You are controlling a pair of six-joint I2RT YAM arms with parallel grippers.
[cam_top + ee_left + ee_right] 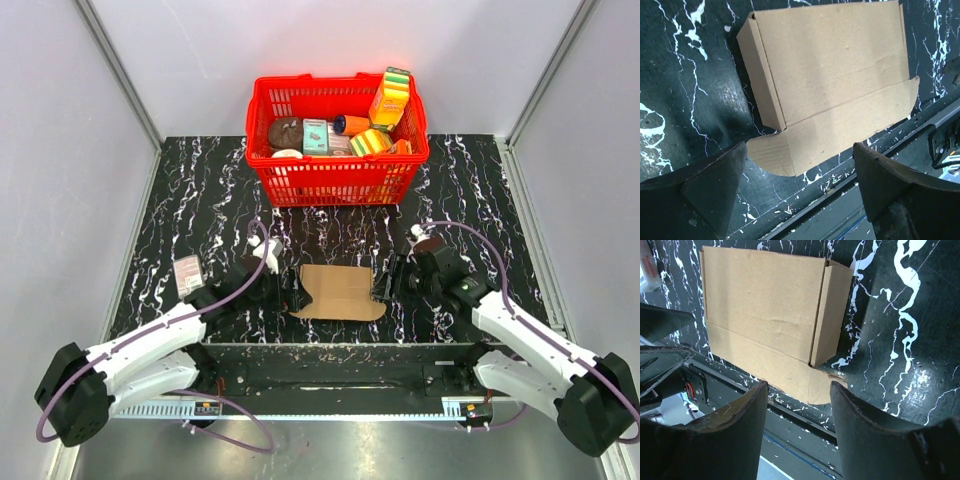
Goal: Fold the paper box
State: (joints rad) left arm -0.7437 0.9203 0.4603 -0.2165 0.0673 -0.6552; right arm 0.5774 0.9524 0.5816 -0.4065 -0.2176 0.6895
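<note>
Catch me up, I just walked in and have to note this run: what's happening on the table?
Two robot arms are working on a brown paper box lying on the black marbled table between them. The left fingers sit at its left end and the right fingers at its right end, both open, neither gripping it. Its end flaps look folded up; the rounded near flap lies flat. The red basket stands behind, away from both arms.

Matt brown cardboard paper box (pixel 338 292) on glossy marbled table (pixel 200 195).
</note>
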